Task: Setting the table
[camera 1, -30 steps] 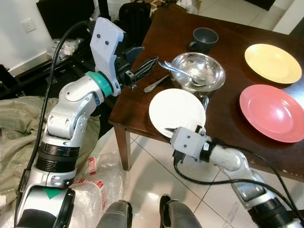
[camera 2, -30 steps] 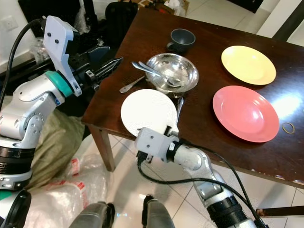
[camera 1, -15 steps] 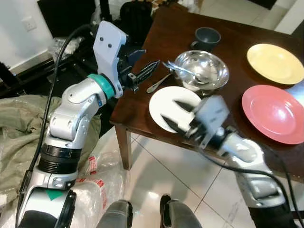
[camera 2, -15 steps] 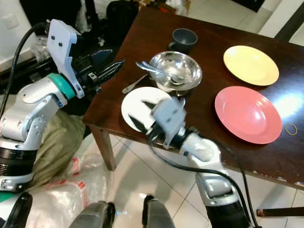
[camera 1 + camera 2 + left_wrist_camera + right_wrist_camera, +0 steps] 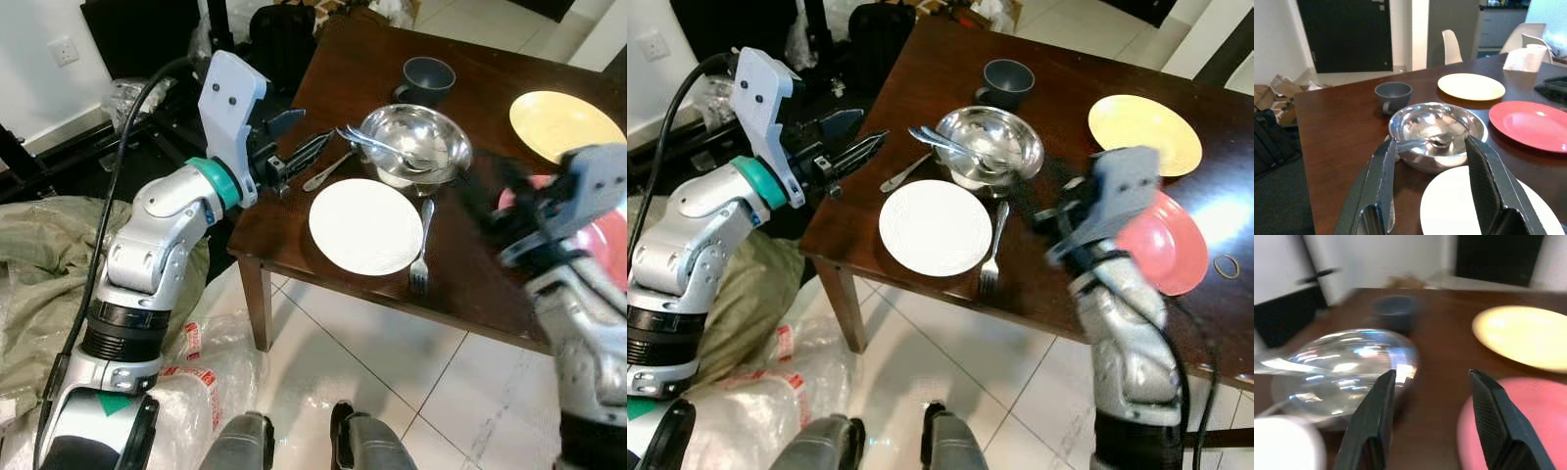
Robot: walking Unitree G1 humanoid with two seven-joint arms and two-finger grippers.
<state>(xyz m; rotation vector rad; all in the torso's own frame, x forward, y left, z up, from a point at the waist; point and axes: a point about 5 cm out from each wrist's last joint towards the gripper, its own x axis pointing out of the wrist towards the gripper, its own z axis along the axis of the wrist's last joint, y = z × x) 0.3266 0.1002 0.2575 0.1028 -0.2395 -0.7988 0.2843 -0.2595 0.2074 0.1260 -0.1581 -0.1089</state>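
fork laid, both my grippers empty
my right gripper (image 5: 1058, 217), fingers spread, could clip the shiny steel bowl (image 5: 988, 147); left gripper (image 5: 854, 154) also spread.

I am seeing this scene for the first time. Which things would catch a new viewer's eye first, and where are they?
The shiny steel bowl near the table's front edge, with spoons inside, stands out first. Before it lies the white plate, a fork beside it; to the right, the yellow plate and red plate.

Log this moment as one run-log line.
fork on table, right of white plate | right tool open, raised over table | left tool open, facing bowl
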